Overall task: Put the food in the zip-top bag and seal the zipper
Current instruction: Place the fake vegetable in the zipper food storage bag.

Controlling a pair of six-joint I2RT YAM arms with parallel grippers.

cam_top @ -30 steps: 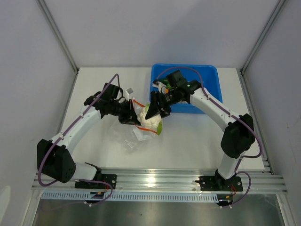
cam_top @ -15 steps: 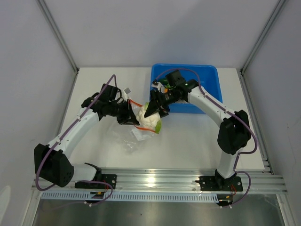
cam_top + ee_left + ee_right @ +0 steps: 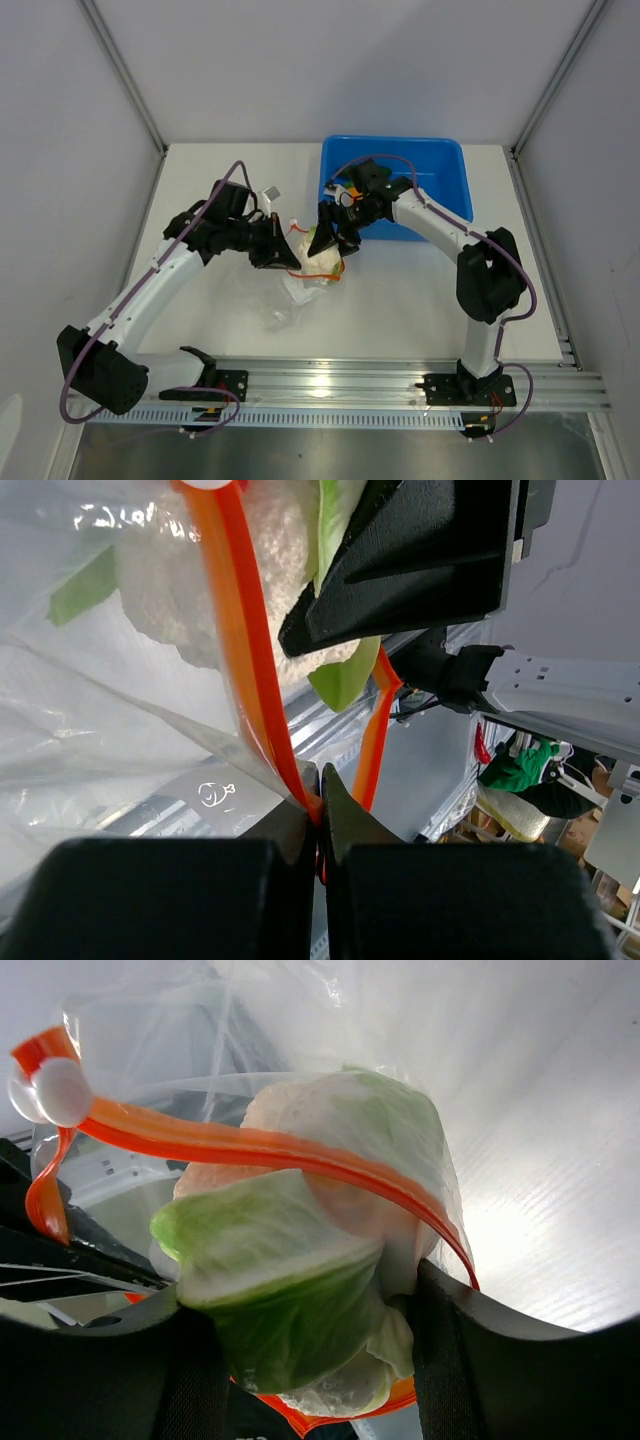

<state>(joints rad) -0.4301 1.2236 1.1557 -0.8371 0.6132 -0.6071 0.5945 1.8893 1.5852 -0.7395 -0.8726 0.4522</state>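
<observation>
One item, the cauliflower [image 3: 300, 1250], sits halfway through the bag [image 3: 290, 297] mouth at 8 o'clock from the bin [image 3: 440, 160], clamped in the right gripper [image 3: 305, 1360], the left gripper [image 3: 320, 795] pinching the unsealed zipper [image 3: 245, 630].

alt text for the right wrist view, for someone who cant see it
The right claw holds a white cauliflower with green leaves, partway through the mouth of a clear zip-top bag. The orange-red zipper crosses over the cauliflower, and the white table shows behind.
</observation>
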